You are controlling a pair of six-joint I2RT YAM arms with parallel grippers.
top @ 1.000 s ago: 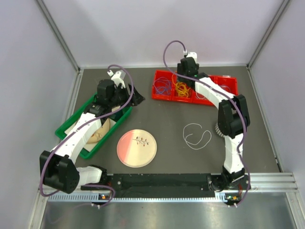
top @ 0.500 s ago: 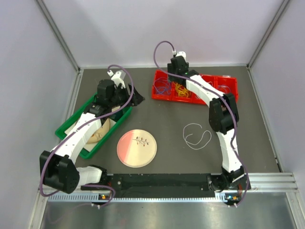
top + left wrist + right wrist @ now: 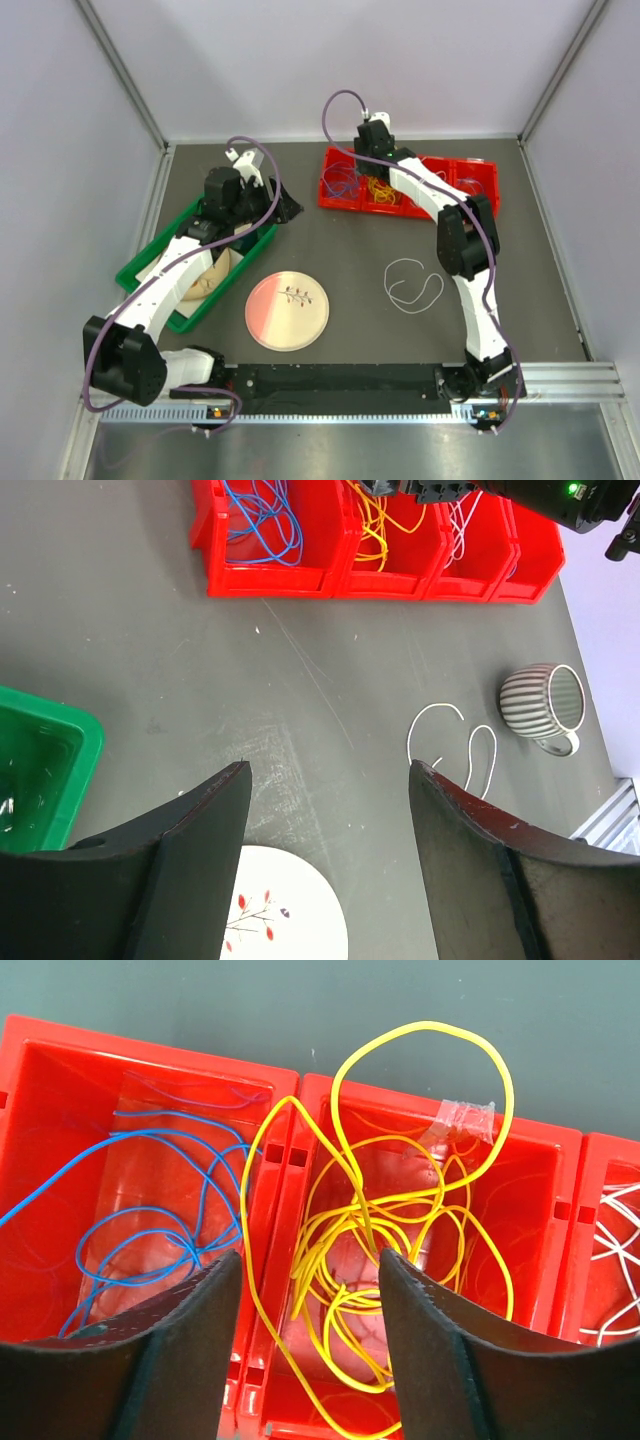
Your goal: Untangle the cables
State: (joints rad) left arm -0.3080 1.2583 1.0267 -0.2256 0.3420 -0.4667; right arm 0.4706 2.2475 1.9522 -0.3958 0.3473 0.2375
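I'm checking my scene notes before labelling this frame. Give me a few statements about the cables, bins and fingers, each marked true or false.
1. The yellow cables sit in the red bin between the blue cables and the white cables. True.
2. A loose white cable lies on the table, outside the bins. True.
3. The right fingers are shut on a yellow cable. False: they stand open over the yellow cables, holding nothing.
4. The plate lies inside the green bin. False: it lies on the table beside it.
5. The left fingers are open and empty. True.
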